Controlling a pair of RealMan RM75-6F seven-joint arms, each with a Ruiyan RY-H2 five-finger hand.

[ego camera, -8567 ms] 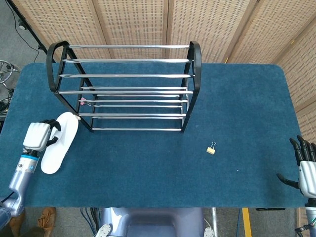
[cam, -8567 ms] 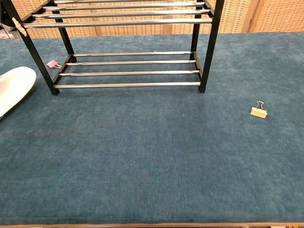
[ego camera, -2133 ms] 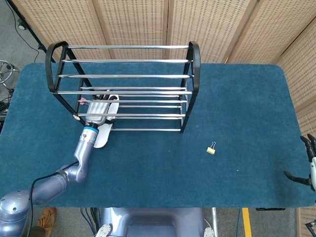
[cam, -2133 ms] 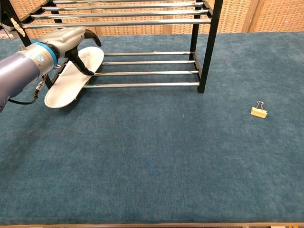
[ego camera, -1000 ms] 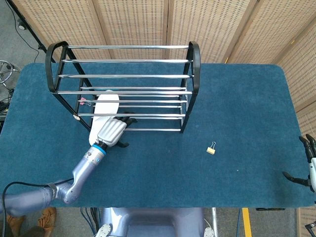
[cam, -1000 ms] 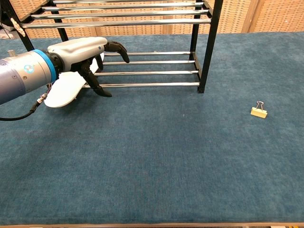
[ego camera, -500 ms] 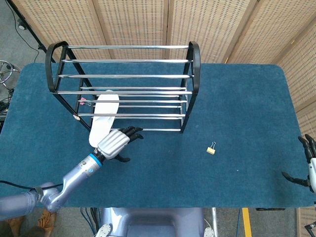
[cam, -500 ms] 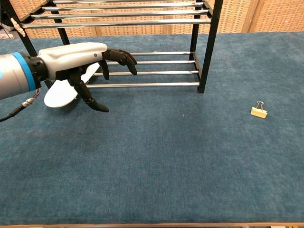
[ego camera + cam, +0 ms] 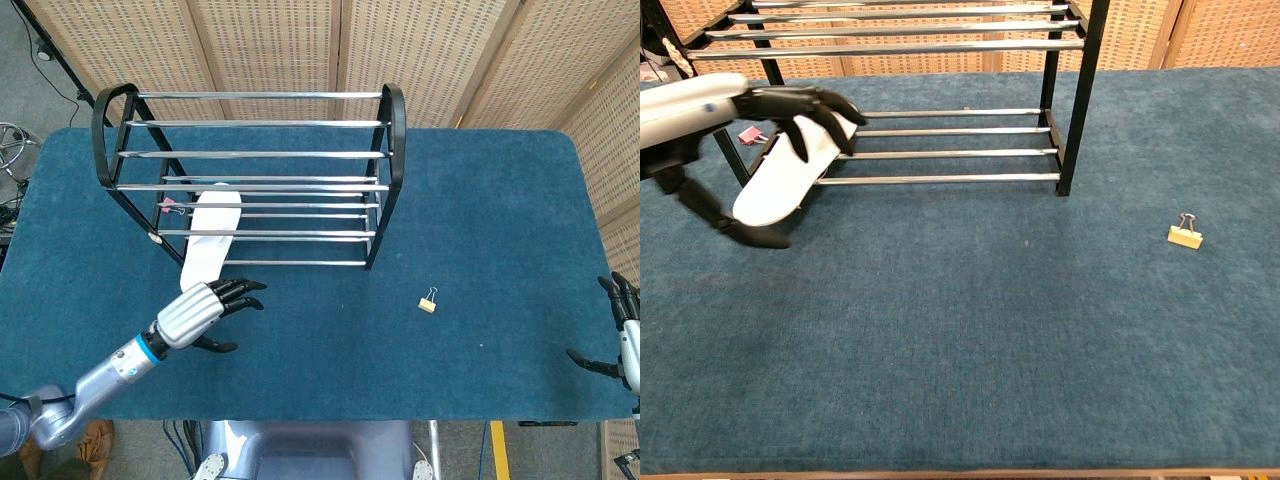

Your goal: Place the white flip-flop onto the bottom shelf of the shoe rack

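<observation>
The white flip-flop (image 9: 211,236) (image 9: 788,178) lies across the left end of the bottom shelf of the black shoe rack (image 9: 395,140) (image 9: 1072,100), its heel end hanging out over the front rail. My left hand (image 9: 195,312) (image 9: 710,125) is in front of it, apart from the flip-flop, holding nothing with fingers spread. My right hand (image 9: 624,340) hangs at the table's right front edge, fingers apart and empty; the chest view does not show it.
A small gold binder clip (image 9: 428,300) (image 9: 1184,232) lies on the blue table cloth (image 9: 480,210) right of the rack. A pink clip (image 9: 168,205) (image 9: 750,134) sits at the rack's left leg. Wicker screens stand behind the table.
My left hand has let go of the flip-flop and drawn back toward the front left. The flip-flop stays on the bottom shelf. The right hand has barely moved.
</observation>
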